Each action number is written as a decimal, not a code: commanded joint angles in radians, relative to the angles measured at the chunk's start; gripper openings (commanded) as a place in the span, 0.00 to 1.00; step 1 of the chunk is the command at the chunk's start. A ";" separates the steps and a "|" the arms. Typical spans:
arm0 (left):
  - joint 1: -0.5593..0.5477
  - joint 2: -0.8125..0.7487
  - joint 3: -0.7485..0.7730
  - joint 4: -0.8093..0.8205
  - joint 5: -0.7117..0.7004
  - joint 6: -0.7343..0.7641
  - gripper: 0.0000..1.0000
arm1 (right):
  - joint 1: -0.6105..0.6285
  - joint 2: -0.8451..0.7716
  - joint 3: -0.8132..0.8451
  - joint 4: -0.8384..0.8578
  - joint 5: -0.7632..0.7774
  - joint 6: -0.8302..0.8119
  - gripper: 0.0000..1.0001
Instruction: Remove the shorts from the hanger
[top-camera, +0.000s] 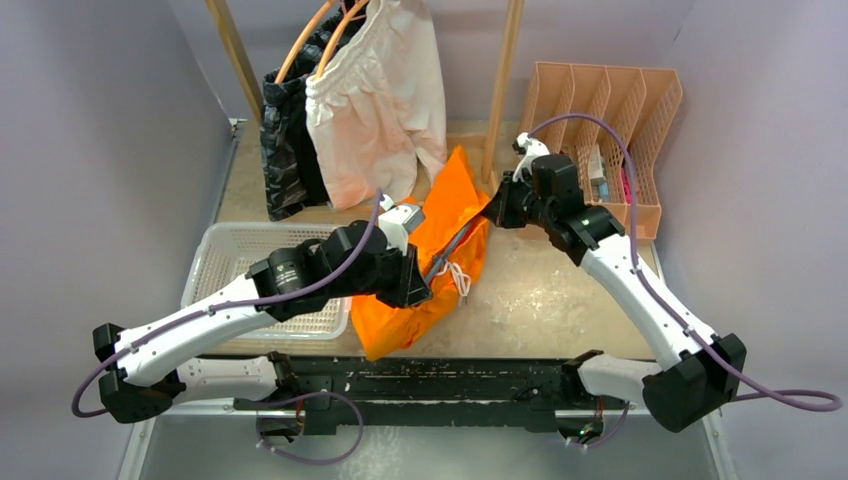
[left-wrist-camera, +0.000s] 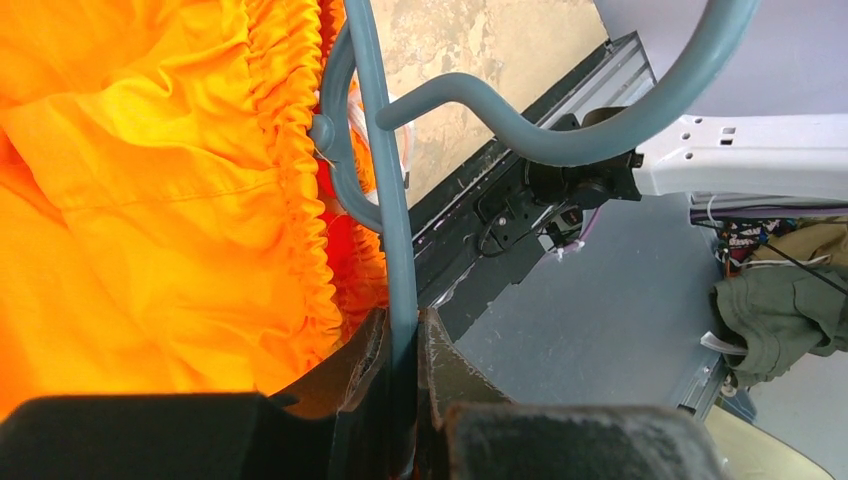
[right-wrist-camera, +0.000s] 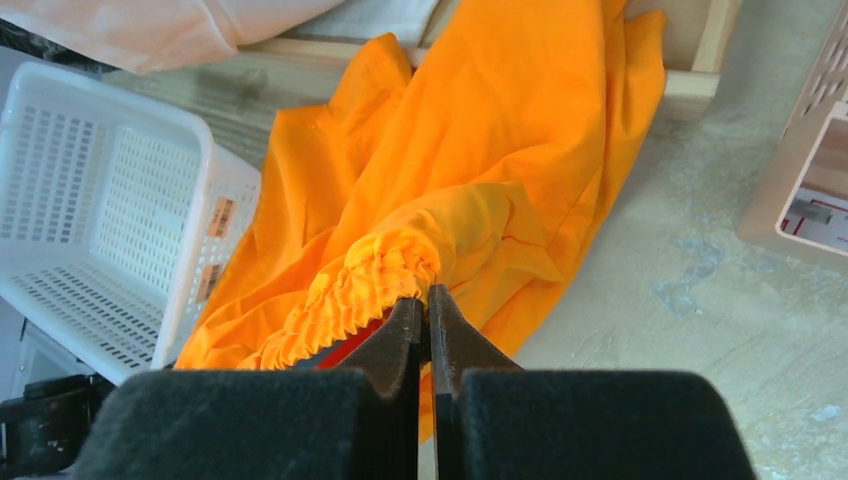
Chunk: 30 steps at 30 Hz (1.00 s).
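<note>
The orange shorts hang between my two grippers over the table's middle, still threaded on a grey hanger. My left gripper is shut on the hanger's grey bar, with the ruffled orange waistband just left of it. My right gripper is shut on the orange waistband's edge, and the fabric drapes away below it. The white drawstring dangles by the hanger. White shorts and black shorts hang on orange hangers at the back rack. The camo pair is not in view.
A white plastic basket sits at the left under my left arm, also in the right wrist view. A peach file organiser stands at the back right. Wooden rack posts rise behind the shorts.
</note>
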 joint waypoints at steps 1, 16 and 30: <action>-0.025 -0.092 0.013 -0.012 0.093 -0.030 0.00 | -0.073 0.038 -0.036 0.050 0.167 -0.032 0.00; -0.025 -0.141 0.007 0.027 0.103 -0.036 0.00 | -0.156 0.098 -0.113 0.122 0.083 -0.020 0.00; -0.027 -0.193 -0.018 0.158 0.166 -0.027 0.00 | -0.368 0.032 -0.221 0.278 -0.256 0.077 0.00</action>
